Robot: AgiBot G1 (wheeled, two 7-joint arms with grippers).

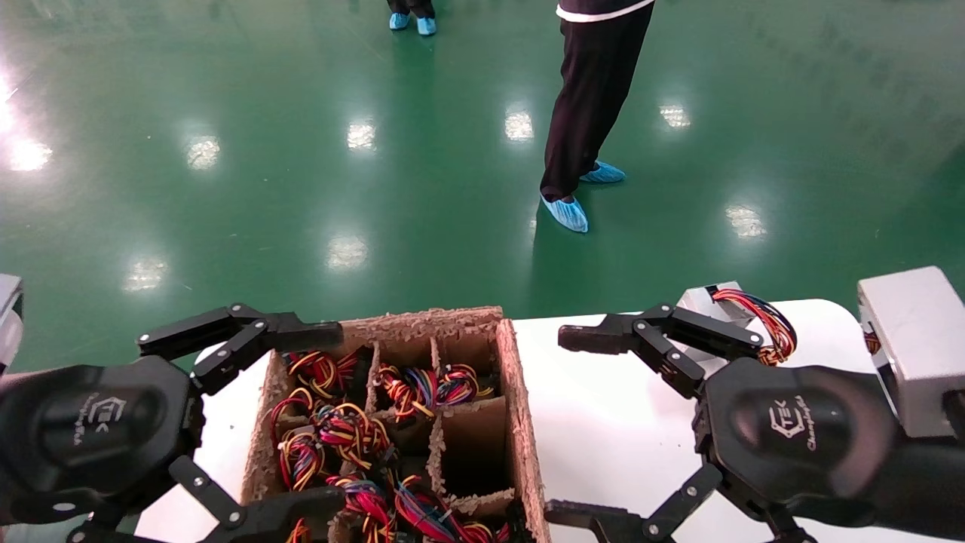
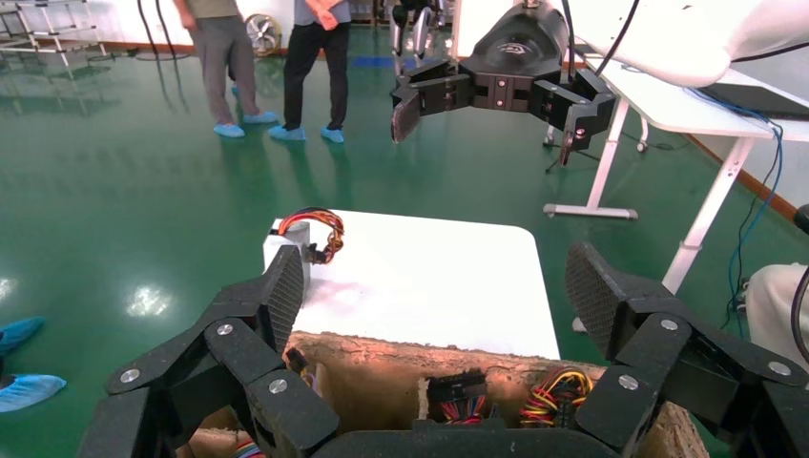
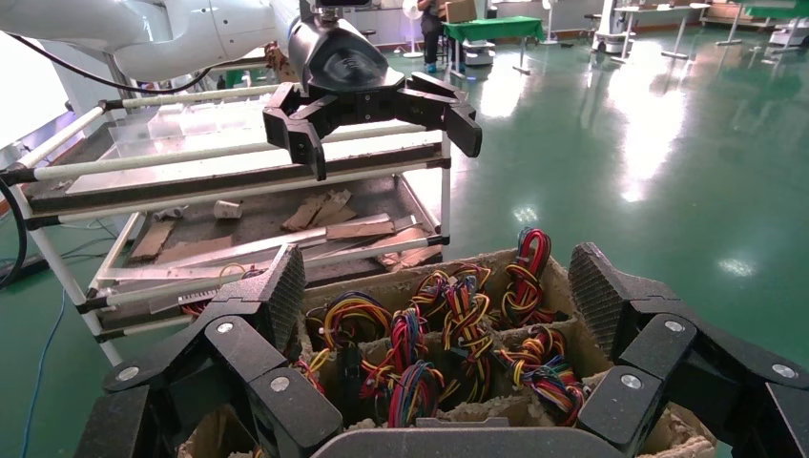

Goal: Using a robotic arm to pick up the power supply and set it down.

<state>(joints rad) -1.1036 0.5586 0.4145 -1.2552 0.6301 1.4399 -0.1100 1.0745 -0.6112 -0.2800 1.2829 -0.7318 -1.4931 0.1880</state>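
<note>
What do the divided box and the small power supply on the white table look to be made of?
The divided box looks like raw brown corrugated cardboard, matte, with ragged, fibrous cut edges. The power supply appears to be grey sheet metal with a dull finish and crisp corners; its wires look plastic-insulated. The white table looks smooth, probably laminate.

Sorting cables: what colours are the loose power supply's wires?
Red, yellow, black and blue wires on the small grey metal power supply; head view.

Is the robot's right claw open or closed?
Open. The black right claw gripper holds nothing; its fingers are spread wide above the white table.
</note>
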